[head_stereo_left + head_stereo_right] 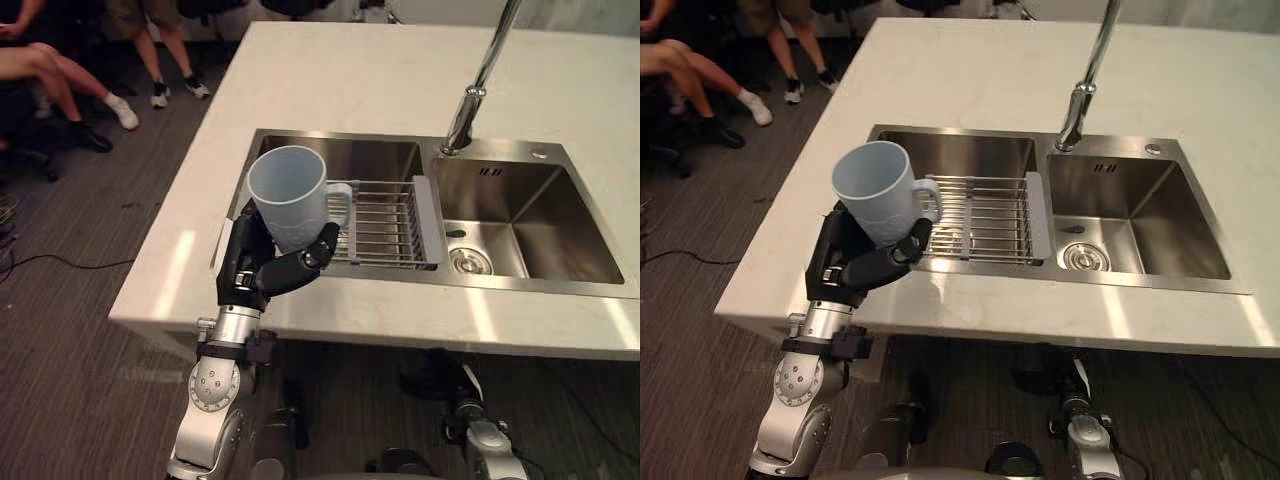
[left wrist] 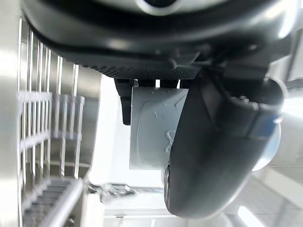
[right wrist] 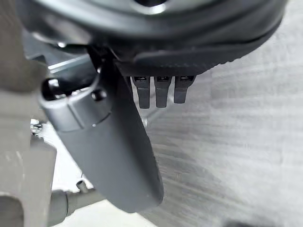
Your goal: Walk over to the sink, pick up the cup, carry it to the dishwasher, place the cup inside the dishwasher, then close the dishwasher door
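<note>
In the left eye view, the left hand [image 1: 248, 268] is gripping the pale blue cup [image 1: 288, 195], fingers curling round its base, above the sink [image 1: 350, 160] edge, beside the wire rack [image 1: 385, 222]. In the left wrist view, the cup is sitting between thumb and fingers. In the right wrist view, the right hand [image 3: 189, 52] is hanging over the floor [image 3: 251, 142], fingers relaxed, holding nothing.

Pale blue cup [image 1: 286, 195], dark left hand [image 1: 245, 263], silver sink [image 1: 545, 215], off-white countertop [image 1: 380, 80], grey-brown streaked floor [image 1: 90, 220]

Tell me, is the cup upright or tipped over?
Nearly upright: the cup shows its open mouth on top, the left hand curled round its base.
</note>
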`<state>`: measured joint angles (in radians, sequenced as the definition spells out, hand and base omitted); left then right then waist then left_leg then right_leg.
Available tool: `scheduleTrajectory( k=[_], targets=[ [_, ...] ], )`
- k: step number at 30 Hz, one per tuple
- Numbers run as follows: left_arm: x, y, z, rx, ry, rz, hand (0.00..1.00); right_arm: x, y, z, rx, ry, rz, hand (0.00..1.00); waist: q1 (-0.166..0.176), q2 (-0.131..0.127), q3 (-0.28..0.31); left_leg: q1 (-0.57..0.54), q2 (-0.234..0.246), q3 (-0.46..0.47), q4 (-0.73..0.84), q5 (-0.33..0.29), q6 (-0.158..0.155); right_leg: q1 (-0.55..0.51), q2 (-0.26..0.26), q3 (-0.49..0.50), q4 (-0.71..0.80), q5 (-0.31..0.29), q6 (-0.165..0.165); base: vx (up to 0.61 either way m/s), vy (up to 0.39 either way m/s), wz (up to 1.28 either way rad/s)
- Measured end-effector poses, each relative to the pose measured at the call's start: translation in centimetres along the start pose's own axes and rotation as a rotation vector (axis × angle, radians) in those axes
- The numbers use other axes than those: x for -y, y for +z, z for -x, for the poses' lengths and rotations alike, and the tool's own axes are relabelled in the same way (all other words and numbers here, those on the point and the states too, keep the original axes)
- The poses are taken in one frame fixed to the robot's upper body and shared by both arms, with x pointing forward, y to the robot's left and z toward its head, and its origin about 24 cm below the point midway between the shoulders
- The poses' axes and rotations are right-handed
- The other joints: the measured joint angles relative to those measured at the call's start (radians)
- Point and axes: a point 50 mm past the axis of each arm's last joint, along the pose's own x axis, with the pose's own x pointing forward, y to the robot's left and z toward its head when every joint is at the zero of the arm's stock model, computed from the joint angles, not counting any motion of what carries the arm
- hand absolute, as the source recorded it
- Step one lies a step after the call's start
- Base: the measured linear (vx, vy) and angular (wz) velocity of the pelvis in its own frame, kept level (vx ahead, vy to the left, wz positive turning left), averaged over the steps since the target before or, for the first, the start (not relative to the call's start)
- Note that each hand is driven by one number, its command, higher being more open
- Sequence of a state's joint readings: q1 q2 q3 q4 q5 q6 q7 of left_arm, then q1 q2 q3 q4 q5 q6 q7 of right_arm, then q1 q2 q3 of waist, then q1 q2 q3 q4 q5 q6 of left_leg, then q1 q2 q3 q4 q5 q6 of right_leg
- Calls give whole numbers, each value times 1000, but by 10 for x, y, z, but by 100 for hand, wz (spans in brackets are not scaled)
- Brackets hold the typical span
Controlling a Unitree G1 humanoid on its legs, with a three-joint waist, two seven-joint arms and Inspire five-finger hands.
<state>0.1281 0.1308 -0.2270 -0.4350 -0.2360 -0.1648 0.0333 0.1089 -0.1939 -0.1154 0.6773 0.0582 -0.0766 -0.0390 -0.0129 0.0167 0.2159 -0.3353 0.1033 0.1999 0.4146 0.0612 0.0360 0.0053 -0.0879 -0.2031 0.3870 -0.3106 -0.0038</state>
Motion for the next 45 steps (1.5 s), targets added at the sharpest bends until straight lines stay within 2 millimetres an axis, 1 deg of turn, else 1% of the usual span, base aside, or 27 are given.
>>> scheduleTrajectory(
  k=[2,3,4,5,6,8,14,16,18,22,24,25,26,27,28,29,30,32,34,35,36,37,38,39,40,41,45],
  targets=[
    [0,1,-1,12,3,25,30,4,1,0,6,-17,4,90,-9,10,-7,98,20,3,116,-182,-41,-15,-24,-17,-39,55,-1,-292,70,37],
    [1,1,-1,14,5,31,30,4,0,1,4,-17,3,90,-11,13,-11,134,24,-2,103,-211,-57,-21,-29,-23,-48,67,6,-165,120,44],
    [4,1,-1,19,6,48,30,5,-2,3,4,-21,3,90,-19,29,-25,203,26,-15,9,-248,-94,-38,-33,-46,-63,84,18,-123,111,55],
    [6,1,-2,24,4,59,30,6,-2,3,2,-26,-3,90,-31,53,-41,249,26,-32,-112,-256,-104,-58,-35,-64,-65,90,28,-138,167,60],
    [7,-1,-3,16,-3,55,30,-1,-4,4,-10,-21,-33,90,-27,30,-38,256,-11,-32,-175,-201,-93,-72,-65,-67,-76,108,34,-104,138,41],
    [6,-7,-2,-14,-5,44,30,-10,-10,7,-25,2,-51,90,-26,28,-40,259,-37,-45,-203,-180,-71,-56,-79,-82,-102,140,61,-76,147,29],
    [7,-11,0,-39,-22,39,30,-20,-20,13,-56,33,-43,90,-25,8,-56,246,-90,-79,-181,-183,-47,-35,-123,-88,-104,158,78,-22,118,21],
    [8,-12,1,-47,-31,35,30,-18,-25,15,-68,28,-41,90,-34,4,-59,241,-106,-113,-182,-176,-31,-38,-114,23,-89,155,73,-37,74,55],
    [8,-13,3,-55,-27,37,30,-17,-33,20,-92,25,-36,90,-20,-4,-66,228,-119,-150,-182,-167,-21,-34,-109,92,-92,144,61,-23,16,62],
    [2,-16,12,-81,19,35,30,-22,-31,19,-91,43,-24,90,4,-4,-70,181,-131,-218,-182,-135,-28,-32,-110,36,-111,144,63,-80,-44,56],
    [3,-15,17,-91,37,51,30,-26,-29,19,-83,54,-23,90,21,-8,-73,148,-155,-287,-218,-105,-45,-20,-122,-54,-110,135,77,-130,-62,110],
    [3,-14,19,-90,45,57,30,-27,-29,19,-80,53,-28,90,23,-12,-76,142,-152,-278,-236,-107,-38,-17,-132,-88,-112,132,86,-133,-100,158],
    [5,-13,18,-82,51,72,30,-28,-27,19,-71,44,-33,90,20,-15,-76,130,-124,-197,-264,-112,-30,6,-148,-171,-125,139,95,-94,-78,187],
    [6,-12,17,-75,52,81,30,-26,-25,18,-66,34,-30,90,19,-23,-75,105,-80,-58,-240,-117,-26,30,-168,-253,-139,139,96,-81,-48,198],
    [7,-12,17,-72,57,87,30,-24,-24,17,-61,27,-24,90,20,-14,-80,86,-48,38,-203,-129,-11,40,-170,-295,-142,139,97,-41,40,191],
    [7,-12,17,-70,63,94,30,-16,-21,15,-54,9,-4,90,21,11,-95,72,13,201,-164,-139,22,62,-162,-370,-137,137,99,17,63,183],
    [4,-12,17,-72,71,86,30,-12,-18,13,-46,-3,8,90,16,14,-102,83,43,309,-153,-127,37,91,-173,-431,-128,136,100,55,71,184],
    [-1,-11,17,-64,83,88,30,-7,-12,10,-27,-15,25,90,13,13,-113,81,30,353,-148,-126,36,123,-203,-504,-114,136,100,102,102,171],
    [-6,-11,20,-70,115,93,30,-6,1,2,2,-17,40,90,23,12,-112,70,-17,304,-133,-142,58,138,-258,-536,-38,133,100,118,201,132],
    [-11,-13,23,-85,133,92,30,-8,8,-1,24,-11,56,90,24,3,-109,83,-60,267,-126,-160,75,134,-322,-534,86,136,94,111,252,122],
    [-14,-14,24,-96,139,80,30,-12,14,-4,40,0,61,90,19,-12,-99,105,-103,220,-116,-177,90,102,-387,-468,254,165,24,129,253,133],
    [-14,-15,24,-102,136,75,30,-15,16,-5,43,9,62,90,12,-15,-97,114,-118,190,-109,-186,98,75,-398,-400,334,183,-15,165,218,147],
    [-15,-16,25,-111,132,67,30,-22,18,-6,51,34,65,90,6,-17,-96,128,-134,133,-100,-195,97,0,-344,-209,446,138,18,152,145,121],
    [-16,-17,25,-116,129,62,30,-26,20,-6,54,47,64,90,4,-17,-96,139,-140,105,-103,-196,98,-32,-303,-126,471,115,36,206,162,153],
    [-17,-18,26,-126,124,52,30,-35,24,-5,73,74,76,90,0,-18,-96,174,-157,48,-124,-197,99,-93,-222,15,461,64,61,178,115,112],
    [-18,-18,26,-129,123,49,30,-36,27,-5,88,83,86,90,0,-18,-96,185,-164,31,-131,-197,99,-118,-200,52,440,49,65,265,130,124],
    [-10,-26,21,-155,68,69,30,-36,38,2,157,78,72,90,-18,-22,-96,220,-231,-135,-110,-205,103,-200,-36,432,131,31,88,232,27,129]
  ],
)
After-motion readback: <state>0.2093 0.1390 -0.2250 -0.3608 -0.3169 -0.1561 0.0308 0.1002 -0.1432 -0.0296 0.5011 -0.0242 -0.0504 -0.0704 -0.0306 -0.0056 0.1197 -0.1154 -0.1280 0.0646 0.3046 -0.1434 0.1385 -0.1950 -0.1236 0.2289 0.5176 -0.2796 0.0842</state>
